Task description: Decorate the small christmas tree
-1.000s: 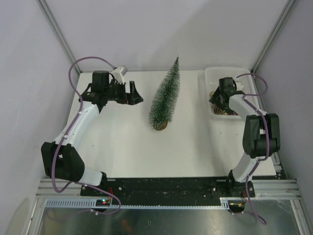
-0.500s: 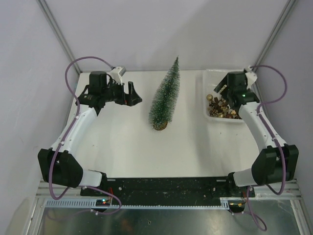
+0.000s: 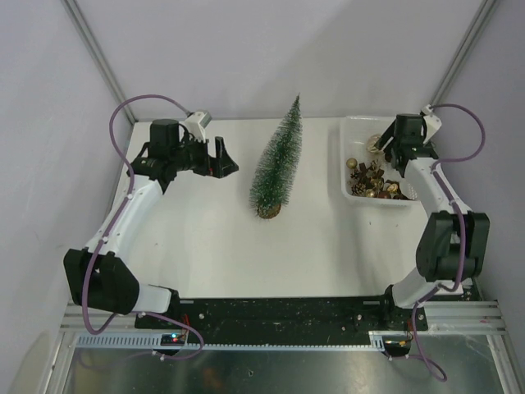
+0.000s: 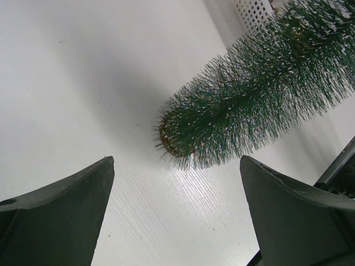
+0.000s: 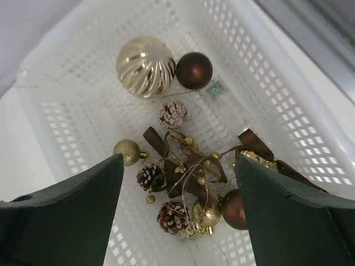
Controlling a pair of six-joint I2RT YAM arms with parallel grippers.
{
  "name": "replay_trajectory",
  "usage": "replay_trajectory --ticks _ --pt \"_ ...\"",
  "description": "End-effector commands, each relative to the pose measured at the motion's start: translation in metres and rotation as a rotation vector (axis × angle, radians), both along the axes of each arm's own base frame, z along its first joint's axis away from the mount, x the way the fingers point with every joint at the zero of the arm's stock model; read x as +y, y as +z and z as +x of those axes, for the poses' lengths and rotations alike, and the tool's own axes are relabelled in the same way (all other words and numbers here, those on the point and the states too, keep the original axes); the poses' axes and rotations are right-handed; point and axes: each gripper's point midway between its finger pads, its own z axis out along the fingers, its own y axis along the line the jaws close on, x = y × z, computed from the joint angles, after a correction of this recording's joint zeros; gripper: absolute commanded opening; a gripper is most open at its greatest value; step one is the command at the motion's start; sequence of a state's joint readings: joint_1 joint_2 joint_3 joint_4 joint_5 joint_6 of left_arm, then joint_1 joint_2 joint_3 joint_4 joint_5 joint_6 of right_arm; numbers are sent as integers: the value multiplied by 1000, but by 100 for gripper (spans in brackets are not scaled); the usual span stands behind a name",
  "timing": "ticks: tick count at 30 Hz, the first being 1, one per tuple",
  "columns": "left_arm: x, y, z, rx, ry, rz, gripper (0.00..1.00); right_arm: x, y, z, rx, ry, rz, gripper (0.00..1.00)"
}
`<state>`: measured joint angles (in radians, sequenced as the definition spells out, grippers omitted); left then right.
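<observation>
Right gripper (image 5: 178, 160) gapes empty over the far-right white mesh plastic basket (image 5: 66, 111), probably choosing what to grab; left gripper (image 4: 176, 160), wide open and empty, faces the frosted green bottle-brush tree (image 4: 249, 105).

White mesh basket (image 3: 354, 131), 2 o'clock on white bench (image 3: 205, 238). Contents: ribbed gold bauble (image 5: 145, 66); brown bauble (image 5: 194, 70) just beside it; frosted pinecone (image 5: 173, 114); gold glitter ball (image 5: 126, 152); brown ribbon (image 5: 158, 143).

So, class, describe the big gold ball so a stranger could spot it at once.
On the white table, find the white mesh basket at the far right corner. Inside, beside a smooth dark brown ball, lies the gold ball: the biggest ornament, the only one with ribbed grooves.
</observation>
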<state>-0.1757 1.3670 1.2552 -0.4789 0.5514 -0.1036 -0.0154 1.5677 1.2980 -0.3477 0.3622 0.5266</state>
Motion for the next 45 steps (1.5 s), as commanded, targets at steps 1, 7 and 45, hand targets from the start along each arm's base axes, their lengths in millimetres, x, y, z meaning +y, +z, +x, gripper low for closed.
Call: replay_trajectory --ticks 1,7,45 --pt "1 0 7 -25 -10 8 100 12 -7 34 -48 58 55 86" --pt "2 -9 11 -8 -10 17 100 20 -37 58 -12 73 91 87" --pt "0 -26 27 20 -3 26 100 52 -145 119 262 193 -45 66"
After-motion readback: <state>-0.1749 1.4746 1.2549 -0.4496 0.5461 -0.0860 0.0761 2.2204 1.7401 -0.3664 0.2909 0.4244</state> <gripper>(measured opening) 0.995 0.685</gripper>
